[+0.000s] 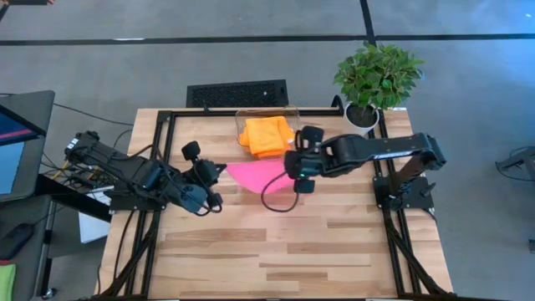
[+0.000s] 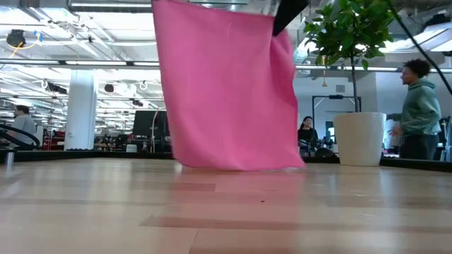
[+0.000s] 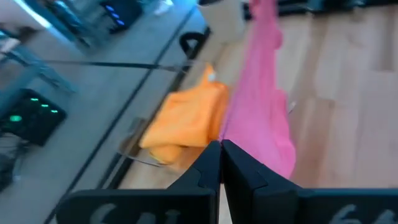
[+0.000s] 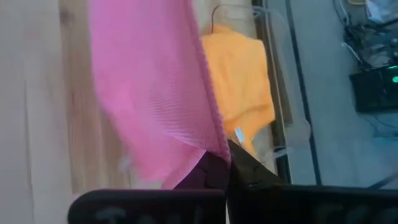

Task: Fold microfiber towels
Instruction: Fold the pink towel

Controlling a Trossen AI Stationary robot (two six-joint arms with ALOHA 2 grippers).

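The hot pink towel (image 1: 255,174) hangs between my two grippers over the middle of the table. In the low view it (image 2: 226,85) hangs as a broad sheet. Its lower edge (image 2: 233,167) is at the table top; I cannot tell whether it touches. My left gripper (image 1: 221,170) is shut on its left upper corner. My right gripper (image 1: 292,174) is shut on its right upper corner. Orange towels (image 1: 266,135) lie piled in the clear bin (image 1: 294,113) at the table's far side. The yellow towel does not show plainly. My left gripper pinches the pink towel's upper corner (image 3: 231,140) between its two shut fingers, coming from the table's left. The cloth runs away from the fingers toward the other gripper and hangs down below the held edge. My right gripper pinches the pink towel's other upper corner, at its stitched edge (image 4: 219,144), between its two shut fingers, coming from the table's right. The towel hangs below the fingers in soft folds.
A potted plant (image 1: 378,77) stands at the table's far right corner. A black vent-like grille (image 1: 236,92) lies behind the bin. A black cable loop (image 1: 280,199) hangs under my right arm. The near half of the wooden table (image 1: 276,251) is bare. People stand in the room behind (image 2: 420,106).
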